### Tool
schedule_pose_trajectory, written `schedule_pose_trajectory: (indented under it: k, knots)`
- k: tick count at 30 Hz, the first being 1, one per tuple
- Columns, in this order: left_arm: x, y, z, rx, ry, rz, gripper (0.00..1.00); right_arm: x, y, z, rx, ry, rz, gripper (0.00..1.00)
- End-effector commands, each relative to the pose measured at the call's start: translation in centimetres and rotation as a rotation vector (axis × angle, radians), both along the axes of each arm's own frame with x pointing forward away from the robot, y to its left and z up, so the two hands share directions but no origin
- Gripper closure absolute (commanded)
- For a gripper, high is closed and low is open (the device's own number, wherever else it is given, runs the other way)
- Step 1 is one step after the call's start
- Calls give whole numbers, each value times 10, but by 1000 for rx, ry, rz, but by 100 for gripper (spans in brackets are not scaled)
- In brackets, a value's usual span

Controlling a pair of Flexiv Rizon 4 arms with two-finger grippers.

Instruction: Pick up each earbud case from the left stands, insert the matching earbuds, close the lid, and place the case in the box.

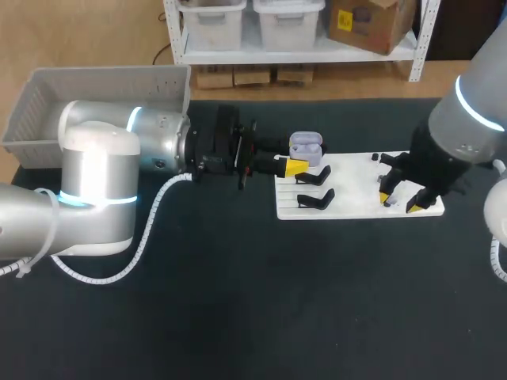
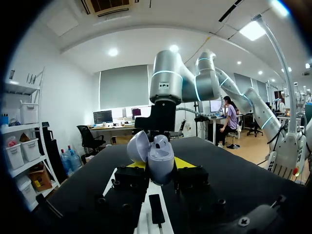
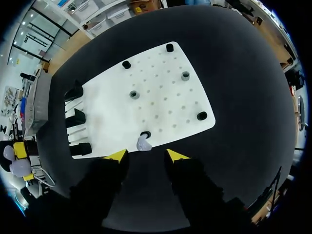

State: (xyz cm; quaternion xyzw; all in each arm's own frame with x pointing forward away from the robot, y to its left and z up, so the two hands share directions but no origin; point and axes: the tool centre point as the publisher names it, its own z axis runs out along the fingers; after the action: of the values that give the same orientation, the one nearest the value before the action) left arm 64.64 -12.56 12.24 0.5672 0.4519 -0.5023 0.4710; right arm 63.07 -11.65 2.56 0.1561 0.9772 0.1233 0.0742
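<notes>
A lavender earbud case [image 1: 305, 146] with its lid up is held above the left edge of the white board [image 1: 356, 190]. My left gripper [image 1: 295, 166] is shut on it. In the left wrist view the open case [image 2: 158, 156] sits between that gripper's [image 2: 161, 166] yellow tips. My right gripper [image 1: 400, 200] hangs over the board's right part. In the right wrist view it [image 3: 146, 155] is open, and a lavender earbud [image 3: 143, 143] on a peg lies just ahead of its tips, untouched.
Black case stands [image 1: 317, 198] line the board's left side. Small black and grey pegs [image 3: 185, 75] dot the board [image 3: 161, 97]. A grey basket [image 1: 103, 87] stands at the table's back left, behind my left arm.
</notes>
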Motion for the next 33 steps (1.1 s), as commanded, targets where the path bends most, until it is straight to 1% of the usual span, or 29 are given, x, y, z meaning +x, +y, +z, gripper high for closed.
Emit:
schedule_pose_trajectory:
  k: [1,11,14,17,23,26,28,33]
  knots:
    - [-1,0,-1,-3,-3,5,100,2,2,-4,-1,-4,4,53]
    - [-1,0,-1,-3,-3,5,100,9,4,-8,7,0,13,58]
    - [-1,0,-1,-3,-3,5,100,13,4,-9,9,1,12,58]
    - [-1,0,-1,-3,-3,5,100,15,2,-10,6,2,11,60]
    - [-1,0,-1,-3,-3,5,100,16,-1,-10,10,6,6,65]
    - [-1,0,-1,-3,-3,5,100,17,0,-11,10,7,7,65]
    - [-1,0,-1,-3,-3,5,100,18,0,-12,11,10,8,67]
    - [-1,0,-1,-3,-3,5,100,19,1,-13,12,16,11,68]
